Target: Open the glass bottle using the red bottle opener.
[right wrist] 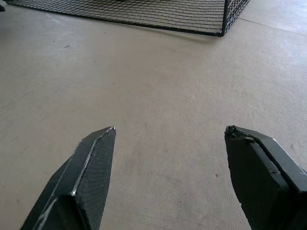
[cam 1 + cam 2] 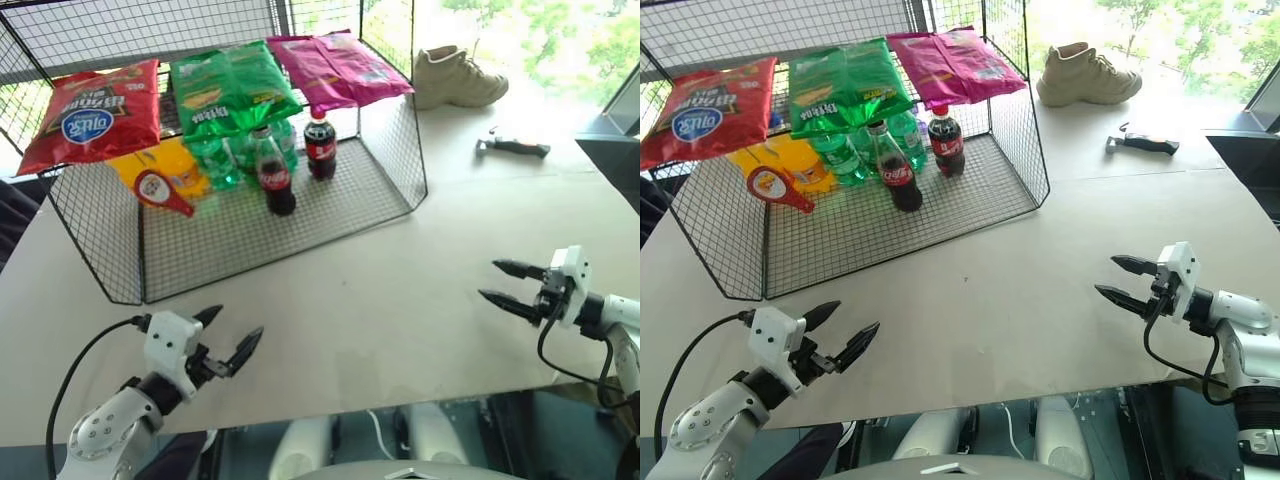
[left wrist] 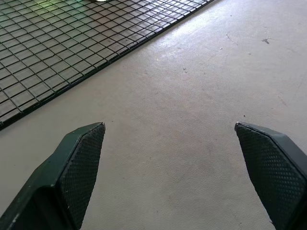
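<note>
Both grippers, left (image 2: 232,342) and right (image 2: 497,281), hover wide open and empty over the table (image 2: 400,300), reach pending, while bottle (image 2: 273,172) and red opener (image 2: 160,190) wait inside the wire rack (image 2: 395,150).

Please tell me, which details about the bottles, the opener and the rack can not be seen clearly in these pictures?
- Glass bottle: its top shows only small against the green snack bag in the eye views, so cap on or off is unclear.
- Red bottle opener: too small to read its white label.
- Green bottles: overlapped by the bag and each other, count uncertain.
- Wire rack: cut off by the left wrist view's edge.
</note>
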Controlling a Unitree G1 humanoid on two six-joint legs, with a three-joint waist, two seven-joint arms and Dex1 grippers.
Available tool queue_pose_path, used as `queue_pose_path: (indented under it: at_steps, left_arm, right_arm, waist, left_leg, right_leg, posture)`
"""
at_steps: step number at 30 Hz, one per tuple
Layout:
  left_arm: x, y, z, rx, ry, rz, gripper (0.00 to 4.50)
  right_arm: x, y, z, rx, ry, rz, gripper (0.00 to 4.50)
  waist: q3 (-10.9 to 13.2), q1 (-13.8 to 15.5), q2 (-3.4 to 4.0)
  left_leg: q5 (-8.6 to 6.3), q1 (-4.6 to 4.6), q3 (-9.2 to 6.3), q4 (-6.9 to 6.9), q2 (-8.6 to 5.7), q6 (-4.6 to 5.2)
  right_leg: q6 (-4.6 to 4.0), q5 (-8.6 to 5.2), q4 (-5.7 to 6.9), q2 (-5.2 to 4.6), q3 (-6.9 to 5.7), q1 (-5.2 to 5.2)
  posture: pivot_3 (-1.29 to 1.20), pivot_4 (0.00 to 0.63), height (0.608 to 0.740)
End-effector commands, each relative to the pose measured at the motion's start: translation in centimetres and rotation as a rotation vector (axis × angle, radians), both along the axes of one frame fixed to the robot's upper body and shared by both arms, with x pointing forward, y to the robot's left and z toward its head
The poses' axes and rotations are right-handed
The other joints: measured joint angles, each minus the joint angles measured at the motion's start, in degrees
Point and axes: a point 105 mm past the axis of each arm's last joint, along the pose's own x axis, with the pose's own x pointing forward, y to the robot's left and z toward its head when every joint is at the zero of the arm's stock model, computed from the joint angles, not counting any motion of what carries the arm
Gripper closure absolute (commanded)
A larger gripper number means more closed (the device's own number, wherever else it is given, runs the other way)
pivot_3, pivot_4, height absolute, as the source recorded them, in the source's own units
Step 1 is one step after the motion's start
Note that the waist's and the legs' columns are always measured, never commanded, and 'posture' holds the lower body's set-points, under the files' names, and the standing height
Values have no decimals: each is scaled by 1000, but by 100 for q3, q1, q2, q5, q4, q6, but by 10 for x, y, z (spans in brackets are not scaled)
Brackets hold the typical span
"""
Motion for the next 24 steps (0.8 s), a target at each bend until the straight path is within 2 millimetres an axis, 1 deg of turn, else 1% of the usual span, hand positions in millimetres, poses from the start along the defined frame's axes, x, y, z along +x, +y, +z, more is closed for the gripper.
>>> queue_pose_path:
  at_steps: [1, 4, 14, 21, 24]
  left_arm:
    - [2, -1, 6, 7, -31, -19, 0]
    - [4, -1, 6, 0, -38, -23, 0]
    - [7, -9, 6, -10, -48, -34, 0]
    - [12, -7, 11, -3, -91, -28, 0]
    - [15, -5, 14, 3, -110, -16, 0]
  right_arm:
    - [1, -1, 13, -16, -64, 5, 881]
    - [3, 4, 13, -11, -71, 10, 881]
    - [-2, 6, 12, -10, -66, 13, 881]
    - [-3, 10, 10, -2, -64, 14, 881]
    - [-1, 15, 10, 9, -72, 17, 881]
  waist:
    - [0, 1, 0]
    - [0, 3, 0]
    - [0, 9, 0]
    - [0, 23, 0]
    - [0, 23, 0]
  left_leg:
    - [0, 0, 0, 0, 0, 0]
    - [0, 0, 0, 0, -1, 0]
    - [0, 0, 0, 2, -1, 0]
    - [0, 1, 0, 4, -1, 0]
    - [0, 2, 0, 5, -1, 0]
  right_leg:
    - [0, 0, 0, 0, 0, 0]
    - [1, 0, 1, 3, -1, 0]
    - [5, 3, 2, 2, 0, 0]
    - [5, 4, 5, 2, 0, 0]
    - [5, 4, 5, 3, 1, 0]
  posture:
    - [0, 150, 740]
    - [0, 150, 740]
    - [0, 150, 740]
    - [0, 150, 740]
    - [0, 150, 740]
